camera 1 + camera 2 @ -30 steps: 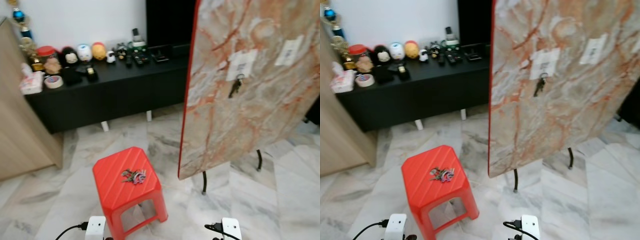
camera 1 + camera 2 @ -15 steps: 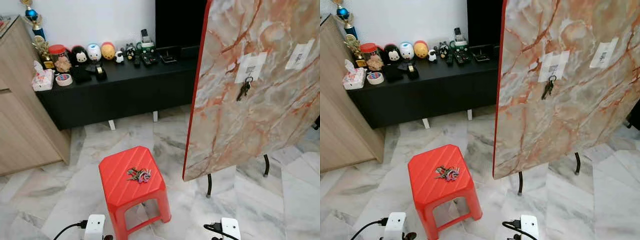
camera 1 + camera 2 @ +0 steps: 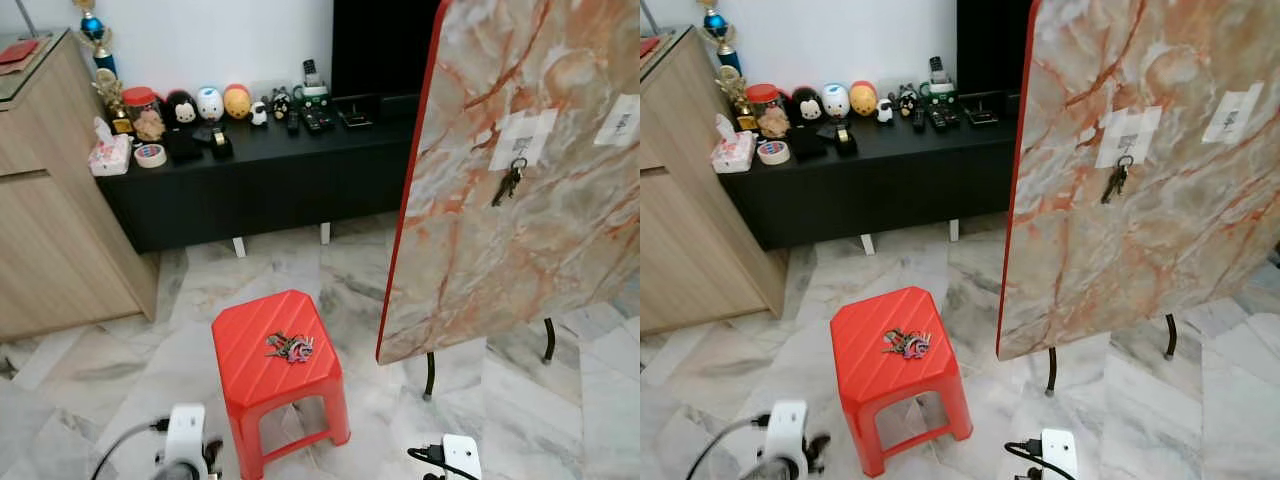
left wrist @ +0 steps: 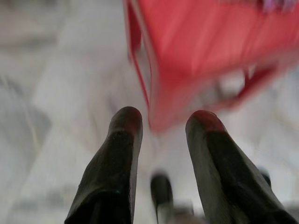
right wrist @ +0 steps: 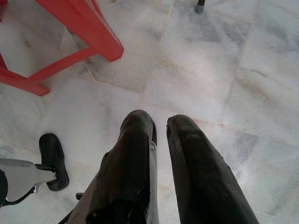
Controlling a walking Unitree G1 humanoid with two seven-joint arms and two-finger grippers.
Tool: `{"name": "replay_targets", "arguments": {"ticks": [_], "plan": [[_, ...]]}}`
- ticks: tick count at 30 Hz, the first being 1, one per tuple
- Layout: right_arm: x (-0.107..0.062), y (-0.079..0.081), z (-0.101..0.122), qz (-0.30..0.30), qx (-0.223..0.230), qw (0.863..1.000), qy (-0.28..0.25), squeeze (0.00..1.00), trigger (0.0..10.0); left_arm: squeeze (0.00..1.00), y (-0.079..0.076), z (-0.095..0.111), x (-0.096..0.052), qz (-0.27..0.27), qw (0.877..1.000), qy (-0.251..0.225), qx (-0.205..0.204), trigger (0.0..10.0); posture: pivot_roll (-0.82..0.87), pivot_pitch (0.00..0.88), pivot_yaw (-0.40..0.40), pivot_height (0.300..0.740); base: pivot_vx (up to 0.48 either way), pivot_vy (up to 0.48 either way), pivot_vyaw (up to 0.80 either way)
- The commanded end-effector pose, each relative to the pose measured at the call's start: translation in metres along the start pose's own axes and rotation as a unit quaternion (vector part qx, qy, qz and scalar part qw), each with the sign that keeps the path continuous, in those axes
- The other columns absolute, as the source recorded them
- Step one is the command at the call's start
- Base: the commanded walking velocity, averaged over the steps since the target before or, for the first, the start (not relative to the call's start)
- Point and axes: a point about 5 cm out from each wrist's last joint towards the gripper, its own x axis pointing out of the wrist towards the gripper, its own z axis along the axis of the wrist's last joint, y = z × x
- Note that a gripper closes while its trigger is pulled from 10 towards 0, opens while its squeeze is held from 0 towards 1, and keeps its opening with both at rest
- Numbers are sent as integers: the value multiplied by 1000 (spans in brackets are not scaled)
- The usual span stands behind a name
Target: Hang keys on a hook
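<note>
A bunch of keys (image 3: 290, 347) with a pink tag lies on top of a red plastic stool (image 3: 262, 385) on the marble floor. To the right a marble-patterned board (image 3: 520, 250) leans on thin black legs. It carries a white label with a hook (image 3: 522, 138), where a dark set of keys (image 3: 509, 183) hangs, and a second label (image 3: 622, 120) further right. My left gripper (image 4: 161, 122) is open, low beside the stool's corner, in a blurred picture. My right gripper (image 5: 159, 122) hangs over bare floor, shut and empty.
A long black low cabinet (image 3: 270, 175) along the back wall holds figurines, a tape roll and a tissue pack. A wooden cupboard (image 3: 50, 220) stands at the left. The board's legs (image 3: 430, 375) stand right of the stool.
The camera has moved, so the whole scene has shifted right. My left wrist has come up at the lower left. The keys still lie on the stool.
</note>
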Motion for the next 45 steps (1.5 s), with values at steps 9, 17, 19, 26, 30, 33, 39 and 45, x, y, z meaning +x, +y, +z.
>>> {"name": "replay_targets", "arguments": {"ticks": [9,17,19,26,30,33,39,45], "plan": [[0,-4,3,-7,9,1000,-11,0,10000,0,-12,74,-8,-54,969,-241,-18,10000,32,0,-11,740,0,0,0],[0,-5,3,-8,2,1000,-8,0,10000,0,-12,84,-23,-49,956,-288,-28,10000,42,0,-20,740,0,-103,0],[0,-5,3,-8,2,1000,-9,0,10000,0,-12,87,-25,-50,956,-288,-29,10000,41,0,-19,740,0,-480,0],[0,-5,3,-11,4,1000,-11,0,10000,0,-17,101,-26,-60,953,-294,-30,10000,33,0,-14,740,0,-339,0],[0,-5,2,-13,10,1000,-8,0,10000,0,-18,104,-27,-67,952,-297,-34,10000,38,0,-14,740,0,0,0],[0,-5,2,-14,6,1000,-5,0,10000,0,-18,104,-28,-67,953,-295,-35,10000,38,0,-14,740,0,0,-163],[0,-5,1,-11,2,1000,-2,0,10000,0,-17,105,-30,-67,952,-296,-40,10000,37,0,-16,740,0,0,-725],[0,-6,1,-11,-1,1000,-2,0,10000,0,-16,105,-30,-66,952,-297,-31,10000,37,0,-16,740,0,0,-767]]}}
